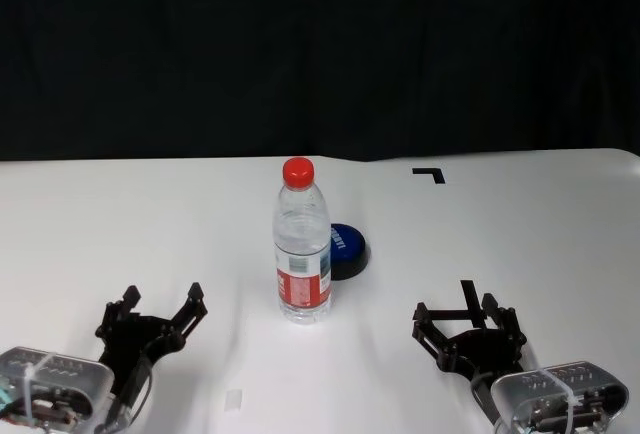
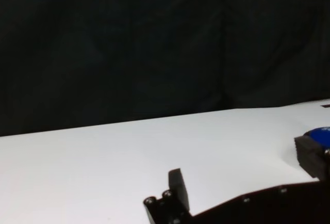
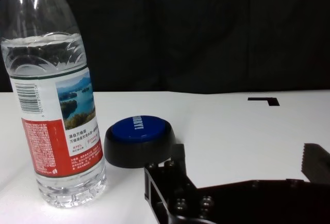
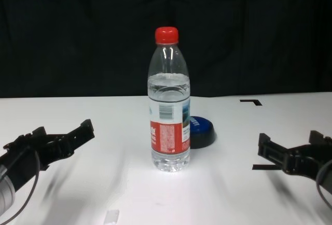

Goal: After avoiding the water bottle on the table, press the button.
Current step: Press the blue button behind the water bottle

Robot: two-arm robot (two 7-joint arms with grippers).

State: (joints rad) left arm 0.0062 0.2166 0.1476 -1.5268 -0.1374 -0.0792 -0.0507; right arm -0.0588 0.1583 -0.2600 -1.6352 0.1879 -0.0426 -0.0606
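Table: flat white tabletop (image 1: 560, 244) with small black corner marks is bearing everything; nothing on it looks disturbed.
Bottle: tall clear plastic water bottle (image 1: 302, 244) with a red screw cap and a red, white and blue label is standing upright near the middle of the table, between the robot and the button, and is partly blocking the straight path to it.
Button: low round dark blue dome-shaped button (image 1: 348, 250) with white print is sitting just behind the bottle, toward the robot's right; nothing is touching it, so by my judgement it is not yet pressed.
Left gripper: black left gripper (image 1: 160, 306) is hovering low near the table's front edge on the left, well apart from the bottle, fingers spread wide and holding nothing.
Right gripper: black right gripper (image 1: 466, 312) is hovering at the front right, fingers also spread and empty, well apart from the button.
Progress: task appears to be at its very start; going round the bottle and pressing are both remaining.
Hidden: bottle is covering the button's left part in the head and chest views; left wrist view is showing only a sliver of blue at its edge; print on the button is too small to read surely.
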